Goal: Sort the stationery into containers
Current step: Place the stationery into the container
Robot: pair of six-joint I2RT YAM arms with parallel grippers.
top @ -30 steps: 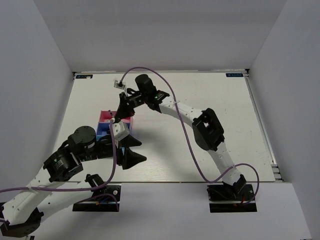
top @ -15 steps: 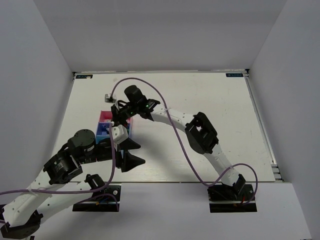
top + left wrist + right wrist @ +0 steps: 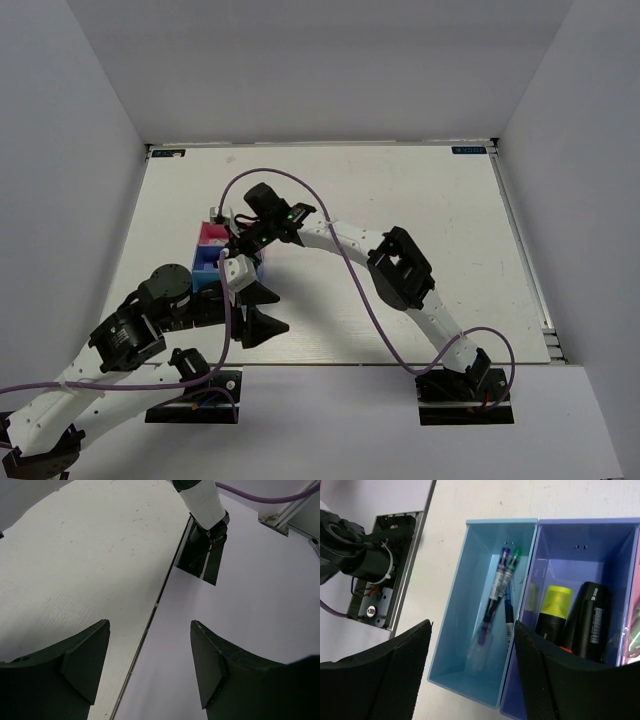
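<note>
The containers stand left of the table's middle: a pink tray, a blue one and a light blue one. My right gripper hangs over them, open and holding nothing. In the right wrist view the light blue tray below it holds thin pens. The blue tray holds a yellow-capped highlighter and a black highlighter. Only a strip of the pink tray shows. My left gripper is open just near of the trays, empty.
The left wrist view looks along the table's near edge to the right arm's base. The left arm's motor and mounting plate lie beside the light blue tray. A purple cable loops over the right arm.
My right gripper has come down and toward the table's near edge over the trays and has gone from shut to open. The left arm has drawn back slightly.
</note>
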